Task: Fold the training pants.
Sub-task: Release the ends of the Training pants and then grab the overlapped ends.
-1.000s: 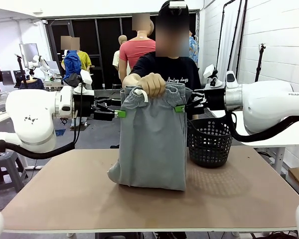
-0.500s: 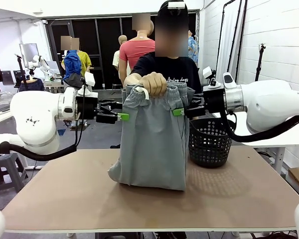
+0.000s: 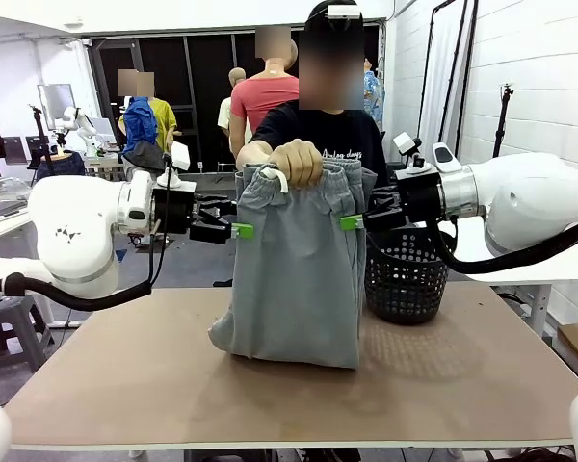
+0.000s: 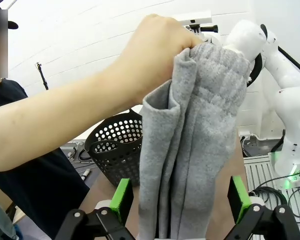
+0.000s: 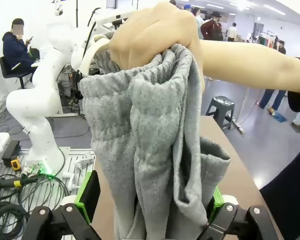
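Drooping in a doubled grey panel, the training pants [image 3: 297, 279] hang by the gathered waistband from the person's hand [image 3: 296, 162], with their lower fold resting on the table [image 3: 125, 385]. The jersey looks soft, light and limp, so I'd expect it to sag wherever nothing holds it. The thick waistband edges seem the surest places to pinch. The left gripper [image 3: 233, 230] and right gripper [image 3: 353, 222] flank those side edges, each with its fingers spread astride the cloth, not clamped. A black basket [image 3: 409, 279] stands just beyond.
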Tool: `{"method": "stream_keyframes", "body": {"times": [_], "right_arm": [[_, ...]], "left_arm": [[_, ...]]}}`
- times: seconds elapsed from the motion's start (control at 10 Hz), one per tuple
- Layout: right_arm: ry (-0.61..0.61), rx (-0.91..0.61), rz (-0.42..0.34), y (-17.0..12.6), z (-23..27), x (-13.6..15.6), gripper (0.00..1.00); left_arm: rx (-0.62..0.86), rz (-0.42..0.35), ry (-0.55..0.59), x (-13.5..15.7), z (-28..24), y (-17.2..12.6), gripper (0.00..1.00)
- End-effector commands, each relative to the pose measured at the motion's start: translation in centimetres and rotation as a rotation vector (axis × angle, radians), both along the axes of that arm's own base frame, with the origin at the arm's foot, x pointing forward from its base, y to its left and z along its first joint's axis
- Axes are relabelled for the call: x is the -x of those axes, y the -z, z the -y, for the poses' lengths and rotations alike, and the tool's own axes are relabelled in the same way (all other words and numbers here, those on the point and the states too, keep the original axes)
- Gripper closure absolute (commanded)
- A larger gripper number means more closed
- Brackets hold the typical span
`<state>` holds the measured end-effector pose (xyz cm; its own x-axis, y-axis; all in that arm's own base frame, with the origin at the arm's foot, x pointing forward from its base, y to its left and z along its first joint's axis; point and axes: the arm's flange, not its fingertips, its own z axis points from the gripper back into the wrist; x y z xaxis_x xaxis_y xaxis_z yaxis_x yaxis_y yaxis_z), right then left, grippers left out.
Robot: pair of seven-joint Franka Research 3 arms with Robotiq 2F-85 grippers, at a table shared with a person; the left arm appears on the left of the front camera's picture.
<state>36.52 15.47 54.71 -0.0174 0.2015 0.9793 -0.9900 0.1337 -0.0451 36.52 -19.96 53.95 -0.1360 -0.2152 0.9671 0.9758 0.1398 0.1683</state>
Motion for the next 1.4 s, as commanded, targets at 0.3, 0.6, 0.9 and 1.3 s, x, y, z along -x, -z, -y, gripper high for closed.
{"method": "stream_keyframes", "body": {"times": [0.3, 0.6, 0.9, 1.3], "right_arm": [[0.005, -0.028, 0.004, 4.3, -2.8, 2.3, 0.0], [-0.01, -0.046, 0.005, 4.4, -3.9, 2.0, 0.0], [0.003, -0.091, 0.04, 3.8, -4.0, 1.6, 0.0], [0.016, -0.126, 0.007, 3.1, -3.5, 1.3, 0.4]], "left_arm": [[-0.009, 0.003, 0.017, -1.7, 1.3, 0.0, 0.0], [-0.03, -0.021, 0.048, -1.8, 2.7, 0.4, 0.0], [-0.026, -0.041, 0.091, -2.2, 4.1, 1.4, 0.0], [0.12, -0.12, 0.14, -2.4, 4.3, 1.5, 0.4]]}}
